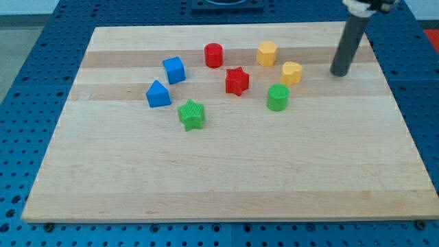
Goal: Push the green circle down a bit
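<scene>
The green circle (278,97) stands on the wooden board right of centre, below a yellow heart-like block (291,72). My tip (339,73) rests on the board at the upper right, to the right of the yellow heart and up-right of the green circle, apart from both. The rod rises to the view's top edge.
A yellow hexagon (267,53), red circle (214,55), red star (236,81), blue cube (174,70), blue house-shaped block (158,95) and green star (191,114) lie left of the green circle. The board's right edge (405,123) is near my tip.
</scene>
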